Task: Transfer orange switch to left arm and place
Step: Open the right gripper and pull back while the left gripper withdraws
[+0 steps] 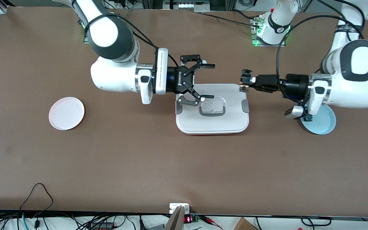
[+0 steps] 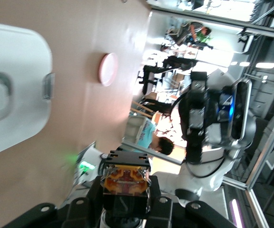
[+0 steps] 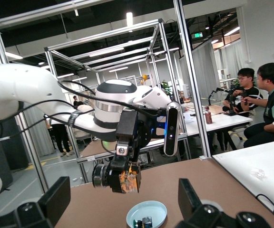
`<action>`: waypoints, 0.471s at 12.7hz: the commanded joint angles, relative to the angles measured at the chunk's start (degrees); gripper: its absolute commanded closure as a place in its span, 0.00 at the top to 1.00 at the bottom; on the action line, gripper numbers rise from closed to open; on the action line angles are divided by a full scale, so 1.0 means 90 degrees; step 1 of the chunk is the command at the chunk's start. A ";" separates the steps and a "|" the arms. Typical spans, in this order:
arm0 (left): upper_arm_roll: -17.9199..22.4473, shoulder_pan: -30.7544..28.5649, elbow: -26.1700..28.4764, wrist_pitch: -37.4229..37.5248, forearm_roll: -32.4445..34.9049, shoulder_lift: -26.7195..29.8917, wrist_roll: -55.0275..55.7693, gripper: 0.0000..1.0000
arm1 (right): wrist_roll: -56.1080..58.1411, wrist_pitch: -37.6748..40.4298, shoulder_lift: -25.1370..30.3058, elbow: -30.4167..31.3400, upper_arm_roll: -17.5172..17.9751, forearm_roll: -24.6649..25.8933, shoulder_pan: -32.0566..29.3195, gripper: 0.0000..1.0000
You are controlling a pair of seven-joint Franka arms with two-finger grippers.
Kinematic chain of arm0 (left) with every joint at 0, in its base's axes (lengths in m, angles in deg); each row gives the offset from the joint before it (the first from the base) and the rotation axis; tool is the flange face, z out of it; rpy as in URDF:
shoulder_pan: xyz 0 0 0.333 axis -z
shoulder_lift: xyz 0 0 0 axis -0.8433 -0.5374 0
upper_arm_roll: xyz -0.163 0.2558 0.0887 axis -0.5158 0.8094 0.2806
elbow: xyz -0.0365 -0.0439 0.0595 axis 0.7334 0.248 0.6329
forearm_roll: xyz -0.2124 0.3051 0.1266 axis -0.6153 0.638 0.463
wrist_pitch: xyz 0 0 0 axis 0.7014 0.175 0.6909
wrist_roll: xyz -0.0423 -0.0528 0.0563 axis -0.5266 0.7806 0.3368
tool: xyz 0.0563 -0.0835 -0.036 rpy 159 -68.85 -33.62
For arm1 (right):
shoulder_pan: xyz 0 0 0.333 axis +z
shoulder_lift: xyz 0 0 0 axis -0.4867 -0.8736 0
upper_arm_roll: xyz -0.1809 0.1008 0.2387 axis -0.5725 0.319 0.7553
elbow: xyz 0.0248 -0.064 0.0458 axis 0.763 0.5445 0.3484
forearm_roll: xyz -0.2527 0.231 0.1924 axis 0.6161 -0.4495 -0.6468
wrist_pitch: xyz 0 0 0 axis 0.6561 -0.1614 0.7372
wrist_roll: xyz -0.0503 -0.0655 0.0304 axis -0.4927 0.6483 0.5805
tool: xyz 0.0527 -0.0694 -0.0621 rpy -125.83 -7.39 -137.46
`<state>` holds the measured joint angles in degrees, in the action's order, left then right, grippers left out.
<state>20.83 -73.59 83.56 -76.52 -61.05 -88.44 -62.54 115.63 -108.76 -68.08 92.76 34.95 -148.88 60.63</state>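
Observation:
The orange switch point(image 1: 244, 80) is held up in the air with my left gripper point(image 1: 246, 81) shut on it, over the table just off a corner of the white box point(image 1: 212, 123). In the left wrist view the switch point(image 2: 126, 181) shows its tan end between the jaws. My right gripper point(image 1: 212, 81) stands open over the box lid's end toward the right arm, a short gap from the switch. In the right wrist view the switch point(image 3: 129, 179) hangs between my open black fingers point(image 3: 56, 197), apart from them.
A pink plate point(image 1: 66, 113) lies toward the right arm's end of the table. Under the left arm sits a light blue plate point(image 1: 323, 123) with a small green-capped part point(image 3: 143, 222) in it. The box lid has a recessed grey handle point(image 1: 212, 108).

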 commanded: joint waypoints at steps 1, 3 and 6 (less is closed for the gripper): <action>-0.0064 -0.0514 -0.0125 0.0639 0.1019 0.0007 -0.0071 0.00 | -0.0001 0.0947 0.0270 0.0565 -0.0206 0.0000 -0.0423 1.00; -0.0064 -0.0711 -0.0367 0.1011 0.2218 0.0055 -0.0042 0.00 | -0.0030 0.1991 0.0270 0.0692 -0.0811 0.0439 -0.0551 1.00; -0.0074 -0.0799 -0.0457 0.1150 0.3169 0.0221 -0.0013 0.00 | -0.0175 0.3593 0.0261 0.0839 -0.1632 0.0985 -0.0833 1.00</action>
<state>20.86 -80.34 80.07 -67.25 -36.53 -87.98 -62.81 115.47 -81.17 -67.79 97.98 22.24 -142.50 54.17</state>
